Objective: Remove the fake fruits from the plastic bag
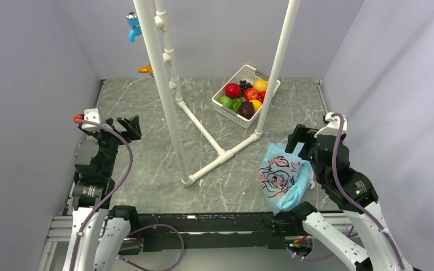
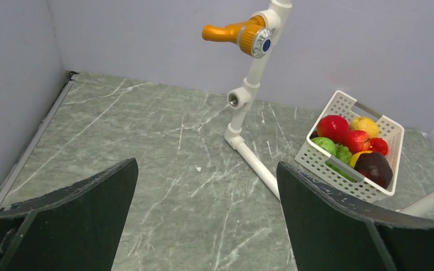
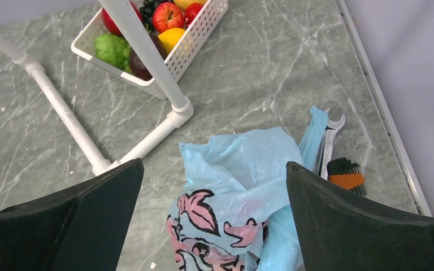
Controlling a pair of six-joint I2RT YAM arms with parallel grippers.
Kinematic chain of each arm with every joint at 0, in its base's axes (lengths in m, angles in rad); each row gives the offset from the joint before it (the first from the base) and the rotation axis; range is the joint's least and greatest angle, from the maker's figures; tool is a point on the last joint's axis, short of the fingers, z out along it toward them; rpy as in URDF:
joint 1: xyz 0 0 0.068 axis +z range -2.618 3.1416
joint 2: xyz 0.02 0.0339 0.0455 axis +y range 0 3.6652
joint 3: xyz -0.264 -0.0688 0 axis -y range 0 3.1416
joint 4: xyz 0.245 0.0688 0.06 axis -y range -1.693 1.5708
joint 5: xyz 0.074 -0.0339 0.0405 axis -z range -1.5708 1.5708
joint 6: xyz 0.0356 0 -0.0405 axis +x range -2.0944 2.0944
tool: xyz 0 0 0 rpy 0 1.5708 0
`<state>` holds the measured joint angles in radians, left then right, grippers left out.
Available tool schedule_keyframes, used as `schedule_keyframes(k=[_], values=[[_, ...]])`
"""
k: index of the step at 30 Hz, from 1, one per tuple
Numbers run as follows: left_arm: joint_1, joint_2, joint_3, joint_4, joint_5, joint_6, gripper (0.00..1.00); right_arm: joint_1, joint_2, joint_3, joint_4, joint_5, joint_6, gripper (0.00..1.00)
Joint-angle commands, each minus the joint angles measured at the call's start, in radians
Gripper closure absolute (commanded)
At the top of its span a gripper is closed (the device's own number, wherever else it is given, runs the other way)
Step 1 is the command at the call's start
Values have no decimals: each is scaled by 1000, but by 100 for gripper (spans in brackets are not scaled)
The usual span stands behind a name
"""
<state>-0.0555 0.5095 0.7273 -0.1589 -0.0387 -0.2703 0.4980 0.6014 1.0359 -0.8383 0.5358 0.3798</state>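
Note:
The light-blue plastic bag [image 1: 282,178] with its pink-and-black cartoon print lies bunched and bulging on the table at the right, near the front edge. My right gripper [image 1: 300,142] hovers high above it, open, with the bag [image 3: 237,169] showing between its wide-apart fingers [image 3: 90,209] and nothing gripped. The fake fruits are in the white basket at the back. At the table's left side my left gripper [image 1: 123,125] hangs open over bare table [image 2: 203,214], far from the bag.
A white slotted basket [image 1: 247,70] at the back holds red, orange-yellow, green and dark purple fruit. A white pipe frame [image 1: 203,132] with an orange tap [image 2: 237,31] crosses the middle. A wrench [image 3: 330,141] and a hex-key set [image 3: 344,172] lie right of the bag.

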Motion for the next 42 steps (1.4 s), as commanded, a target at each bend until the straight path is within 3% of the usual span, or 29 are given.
schedule_keyframes(k=[1,5,11,17,23,33,36,40,42], values=[[8,18,36,62,-42,22,1,-2,25,64,-48,24,18,0],[9,50,64,17,-57,65,1,-3,56,88,-99,19,71,0],[30,-53,-48,64,-18,96,1,-3,46,52,-157,-109,115,0],[30,-20,-42,35,-31,104,1,-3,67,51,-247,-51,242,0],[30,43,-12,19,53,116,1,-6,94,2,-319,83,378,0],[29,77,-16,31,95,122,1,-27,88,-61,-341,98,567,0],[29,92,-10,28,114,127,1,-98,113,-103,-282,80,541,0],[28,99,-13,28,115,127,1,-334,135,-184,-140,-160,385,0],[28,104,-15,32,126,129,1,-362,152,-203,-121,-212,368,0]])
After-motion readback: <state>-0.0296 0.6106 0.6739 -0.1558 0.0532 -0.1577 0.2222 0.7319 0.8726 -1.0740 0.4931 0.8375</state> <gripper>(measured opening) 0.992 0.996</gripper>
